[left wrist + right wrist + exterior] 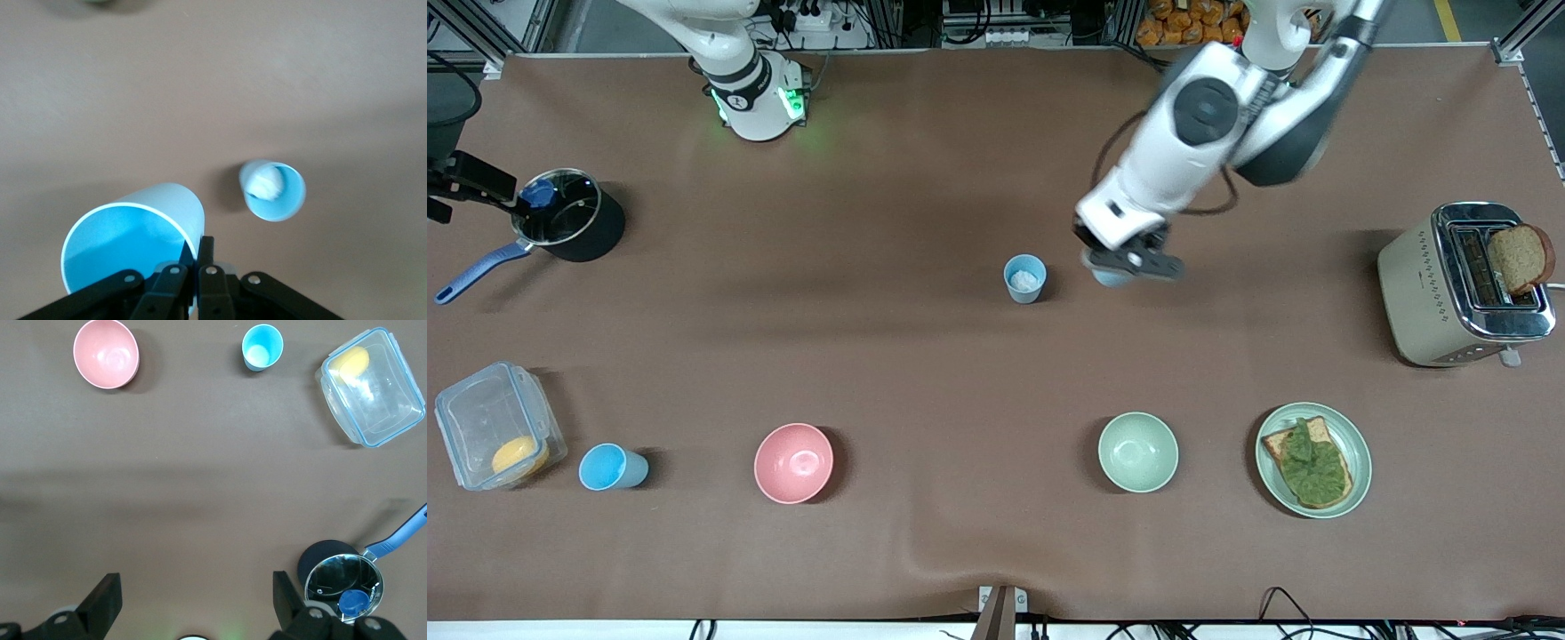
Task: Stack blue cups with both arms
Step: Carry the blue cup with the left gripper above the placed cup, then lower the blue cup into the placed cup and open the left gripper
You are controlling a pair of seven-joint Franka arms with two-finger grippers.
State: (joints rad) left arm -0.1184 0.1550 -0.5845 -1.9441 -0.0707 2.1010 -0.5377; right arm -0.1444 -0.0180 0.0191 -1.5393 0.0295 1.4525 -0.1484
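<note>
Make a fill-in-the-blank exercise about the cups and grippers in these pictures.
1. The left gripper is shut on a blue ____.
2. The grey-blue cup standing on the table has a ____ bit inside.
3. The right gripper has its fingers ____ and holds nothing.
4. The sky-blue cup stands between the clear container and the ____ bowl.

Missing words: cup; white; open; pink

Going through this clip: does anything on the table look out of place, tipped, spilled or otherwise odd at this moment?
Nothing is spilled or damaged. One oddity: the grey-blue cup mid-table has a white lump inside, which could block nesting. The left gripper holds another blue cup beside it. A third, sky-blue cup stands by the plastic container.
</note>
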